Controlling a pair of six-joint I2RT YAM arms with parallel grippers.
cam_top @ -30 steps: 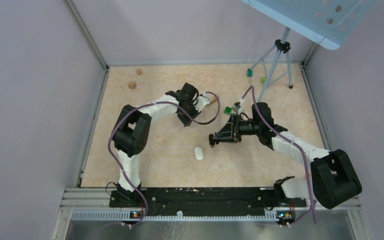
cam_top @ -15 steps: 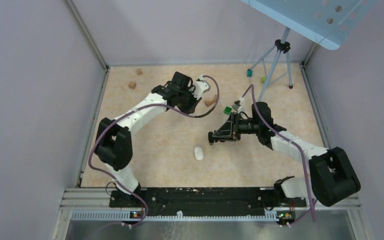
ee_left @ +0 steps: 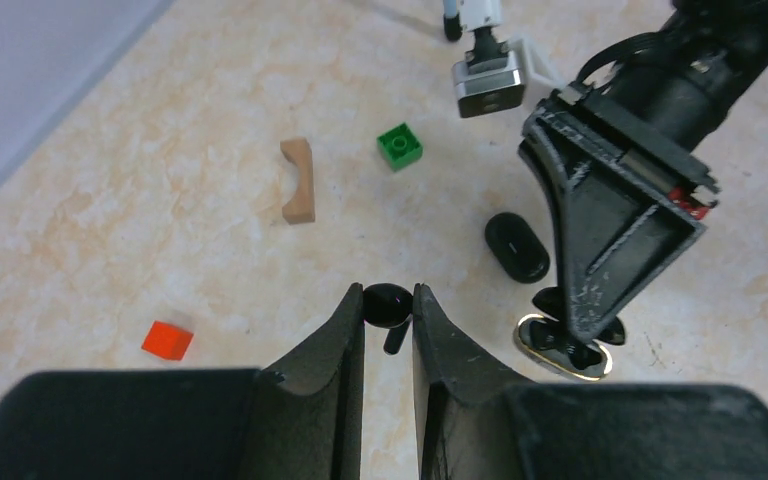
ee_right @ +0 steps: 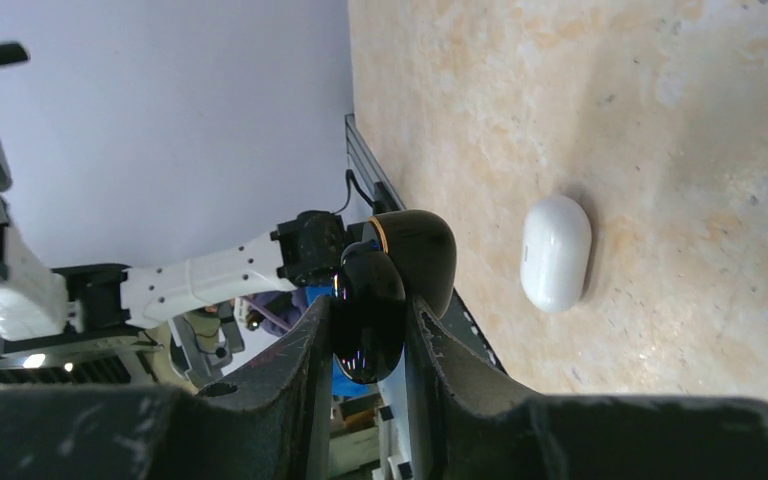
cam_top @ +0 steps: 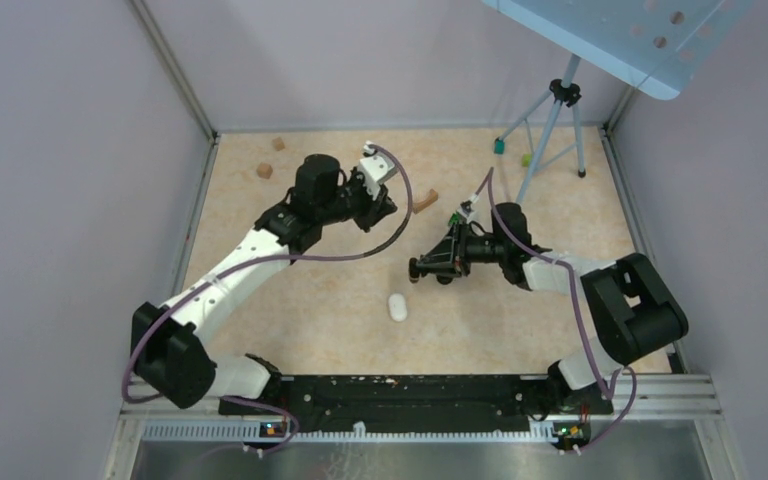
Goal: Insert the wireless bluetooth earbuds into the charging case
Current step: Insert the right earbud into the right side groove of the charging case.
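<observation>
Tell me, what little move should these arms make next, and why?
Probably the left tool should carry its small glossy black earbud sideways toward the gold-rimmed black charging case pinched in the right tool. The earbud is already gripped, the case looks open, and a gap separates them.

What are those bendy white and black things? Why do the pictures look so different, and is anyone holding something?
They are two robot arms, the left arm and the right arm, bolted to a table. One picture looks down from above. The other two come from small cameras on each wrist, so you see the fingers up close. The left gripper pinches a small black earbud. The right gripper holds the black charging case, which looks open. On the table lie a white oval pod, a green brick, a red cube, a wooden arch and a black oval thing.
</observation>
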